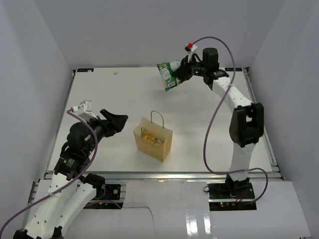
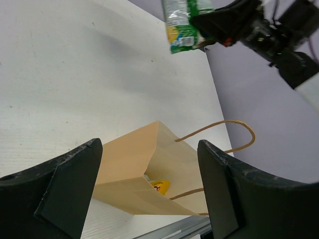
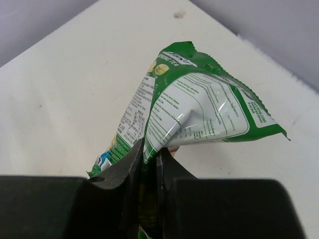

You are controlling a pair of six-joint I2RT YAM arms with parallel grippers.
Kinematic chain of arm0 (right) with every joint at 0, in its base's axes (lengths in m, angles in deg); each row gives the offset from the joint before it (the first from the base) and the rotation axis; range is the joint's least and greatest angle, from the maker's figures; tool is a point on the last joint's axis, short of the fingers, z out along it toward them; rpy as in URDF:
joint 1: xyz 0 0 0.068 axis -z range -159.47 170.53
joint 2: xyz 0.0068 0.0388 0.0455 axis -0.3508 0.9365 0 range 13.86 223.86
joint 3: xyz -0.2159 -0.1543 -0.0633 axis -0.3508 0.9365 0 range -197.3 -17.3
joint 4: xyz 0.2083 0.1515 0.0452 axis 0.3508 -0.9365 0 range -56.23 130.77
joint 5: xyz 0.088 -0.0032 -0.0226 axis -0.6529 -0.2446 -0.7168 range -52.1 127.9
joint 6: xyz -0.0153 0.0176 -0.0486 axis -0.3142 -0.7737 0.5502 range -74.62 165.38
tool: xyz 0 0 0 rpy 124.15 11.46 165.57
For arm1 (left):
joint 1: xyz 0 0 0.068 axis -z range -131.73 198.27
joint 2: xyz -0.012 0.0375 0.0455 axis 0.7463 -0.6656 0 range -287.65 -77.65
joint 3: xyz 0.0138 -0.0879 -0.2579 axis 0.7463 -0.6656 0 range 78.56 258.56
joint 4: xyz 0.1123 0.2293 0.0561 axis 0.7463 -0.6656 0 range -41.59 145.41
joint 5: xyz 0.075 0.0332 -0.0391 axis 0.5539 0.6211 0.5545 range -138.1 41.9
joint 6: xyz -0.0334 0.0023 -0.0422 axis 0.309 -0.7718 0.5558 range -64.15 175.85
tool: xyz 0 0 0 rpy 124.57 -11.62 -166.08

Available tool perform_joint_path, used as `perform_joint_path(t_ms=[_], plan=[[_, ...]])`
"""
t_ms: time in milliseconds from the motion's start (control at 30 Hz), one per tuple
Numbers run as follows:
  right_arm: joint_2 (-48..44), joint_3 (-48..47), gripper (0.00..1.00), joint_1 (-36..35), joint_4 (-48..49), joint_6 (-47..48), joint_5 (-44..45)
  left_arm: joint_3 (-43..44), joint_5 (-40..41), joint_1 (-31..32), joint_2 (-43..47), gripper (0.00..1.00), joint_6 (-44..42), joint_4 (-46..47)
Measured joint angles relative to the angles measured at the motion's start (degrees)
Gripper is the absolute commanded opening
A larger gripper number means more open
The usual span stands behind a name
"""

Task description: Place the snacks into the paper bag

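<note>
Right pincer [image 1: 182, 73] is clamping the green-and-white bag [image 1: 169, 74] by one edge, w/ the packet hanging in the air over the far part of the bench [image 1: 99, 89], well apart from the paper bag [image 1: 152, 142]. Left pincer [image 1: 117, 122] is sitting w/ fingers spread wide, gripping nothing, just beside the paper bag's left side & pointing at it. Paper bag is standing upright mid-bench, mouth open, handles [image 1: 157, 117] up; at least one yellow wrapper [image 1: 148, 134] is showing inside. No other packets are lying on the bench, so prob. this is the last snack, w/ the carry step in hand. Next move, I reckon: bringing the packet over the bag mouth, turning it narrow side down btw. the handles, then letting go. Mouth is looking slim vs. the packet, so it may be catching on the rim or a handle.
</note>
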Motion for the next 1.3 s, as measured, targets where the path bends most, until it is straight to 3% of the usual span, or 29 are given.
perform_joint_path(t_ms=[267, 533, 833, 1300], plan=[[-27.34, 13.16, 0.08, -2.03, -1.49, 13.57, -7.96, -1.11, -2.25, 0.00, -0.33, 0.88, -0.66, 3.26], [-36.98, 13.79, 0.08, -6.88, -8.63, 19.91, -9.44, -4.42, -2.69, 0.00, 2.99, 0.88, 0.15, 4.42], [-43.98, 18.25, 0.08, -24.22, -18.03, 26.45, 2.86, -5.49, -2.45, 0.00, 7.39, 0.88, 1.73, 4.33], [-49.94, 30.88, 0.08, -39.26, -14.05, 30.32, 28.63, -5.66, -2.21, 0.00, 8.22, 0.88, 2.01, 4.28]])
